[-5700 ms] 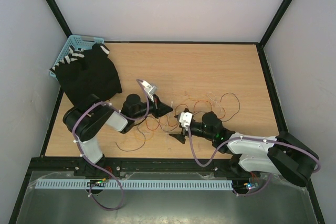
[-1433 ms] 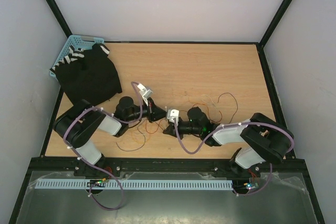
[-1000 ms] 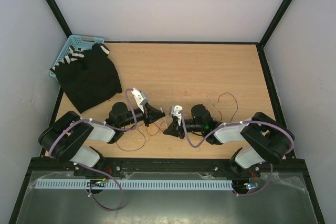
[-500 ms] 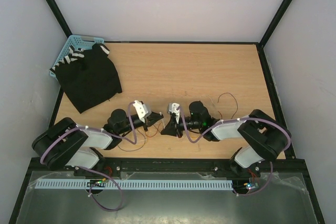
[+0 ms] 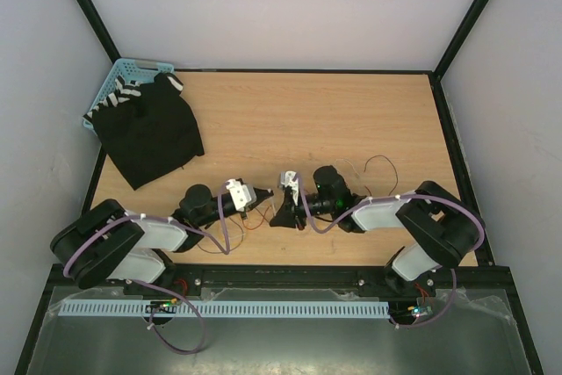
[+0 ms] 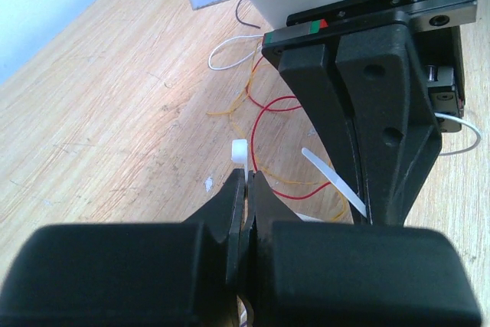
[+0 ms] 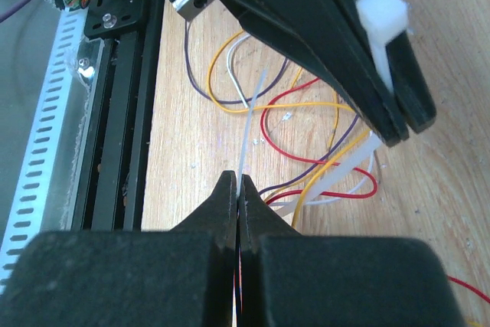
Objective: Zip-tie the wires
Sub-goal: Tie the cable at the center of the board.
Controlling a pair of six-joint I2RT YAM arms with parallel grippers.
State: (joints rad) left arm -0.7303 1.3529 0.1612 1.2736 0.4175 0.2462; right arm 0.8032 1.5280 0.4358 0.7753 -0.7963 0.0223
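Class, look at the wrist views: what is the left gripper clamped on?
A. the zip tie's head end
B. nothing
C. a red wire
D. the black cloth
A: the left gripper is shut on the zip tie, whose white head pokes up from between its fingertips.

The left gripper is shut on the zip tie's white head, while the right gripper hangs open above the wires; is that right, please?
Not quite: the right wrist view shows the right gripper shut on a thin white strip, apparently the zip tie's tail, above the wires. The left gripper is indeed shut on the white head.
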